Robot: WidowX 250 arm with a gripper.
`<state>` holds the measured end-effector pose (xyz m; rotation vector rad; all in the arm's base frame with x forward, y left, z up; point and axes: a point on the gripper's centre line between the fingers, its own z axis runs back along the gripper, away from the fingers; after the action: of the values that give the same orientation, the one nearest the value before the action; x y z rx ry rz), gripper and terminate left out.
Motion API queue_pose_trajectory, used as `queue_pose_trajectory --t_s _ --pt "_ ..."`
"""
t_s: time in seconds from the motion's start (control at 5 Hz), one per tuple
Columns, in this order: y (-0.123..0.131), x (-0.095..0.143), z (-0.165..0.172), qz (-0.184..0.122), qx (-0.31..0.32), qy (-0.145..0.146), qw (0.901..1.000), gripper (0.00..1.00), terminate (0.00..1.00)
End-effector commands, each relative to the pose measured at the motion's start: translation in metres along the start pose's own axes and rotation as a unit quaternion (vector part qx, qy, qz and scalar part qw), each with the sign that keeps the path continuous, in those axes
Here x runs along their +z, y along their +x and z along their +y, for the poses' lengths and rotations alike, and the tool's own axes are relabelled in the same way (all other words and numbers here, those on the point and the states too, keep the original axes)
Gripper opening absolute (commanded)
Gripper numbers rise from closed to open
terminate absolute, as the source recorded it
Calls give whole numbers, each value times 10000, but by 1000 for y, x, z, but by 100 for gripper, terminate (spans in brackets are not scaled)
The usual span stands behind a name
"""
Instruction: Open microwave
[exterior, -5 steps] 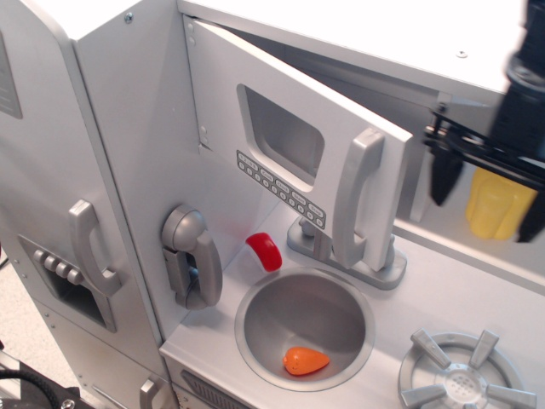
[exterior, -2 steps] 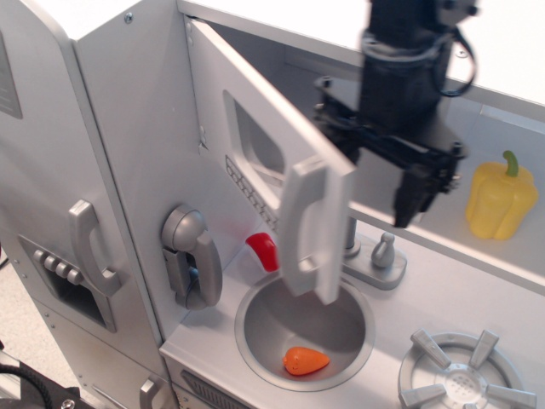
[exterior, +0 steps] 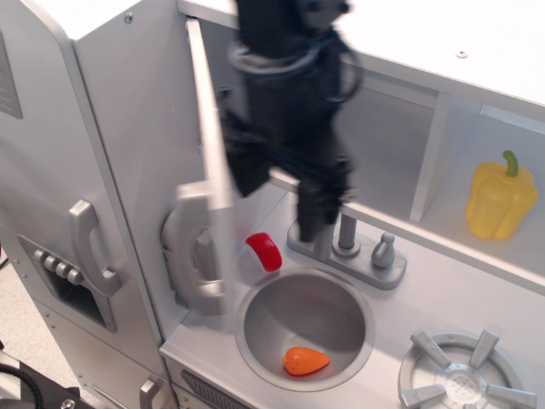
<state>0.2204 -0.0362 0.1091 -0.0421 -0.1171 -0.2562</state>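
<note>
The microwave door [exterior: 209, 128] stands swung far out to the left and shows almost edge-on, blurred by motion. Its vertical silver handle [exterior: 197, 256] hangs at its lower end, in front of the toy phone. The microwave's open cavity [exterior: 387, 128] shows grey inside, right of the door. My black gripper [exterior: 279, 192] is blurred, just right of the door and in front of the cavity. Its fingers [exterior: 315, 209] point down and stand apart, with nothing between them. Whether it touches the door's inner face is unclear.
A yellow toy pepper [exterior: 498, 200] stands on the shelf at right. Below are the faucet [exterior: 345, 243], a red piece [exterior: 265, 251], the round sink [exterior: 341, 298] holding an orange toy [exterior: 305, 361], and a burner [exterior: 464, 383]. The fridge door handle [exterior: 89, 247] is at left.
The microwave door has swung from partly open to wide open on the left. My gripper moved from the far right across to the left, following behind the door.
</note>
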Motion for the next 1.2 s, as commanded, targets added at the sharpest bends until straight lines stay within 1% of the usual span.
queue_pose_trajectory --t_s 0.0,0.2,0.4,0.6,0.8,1.0 --pt "-15 19 45 -307 214 76 9993 100 0" --pt "-11 30 59 -351 464 75 9983 100 0" --pt "-7 37 53 -377 513 -52 9980 100 0" --pt "-2 45 42 -481 719 -125 9962 100 0" --pt "-3 50 41 -422 726 -267 9961 100 0" --pt "-3 50 41 -422 726 -267 9961 100 0"
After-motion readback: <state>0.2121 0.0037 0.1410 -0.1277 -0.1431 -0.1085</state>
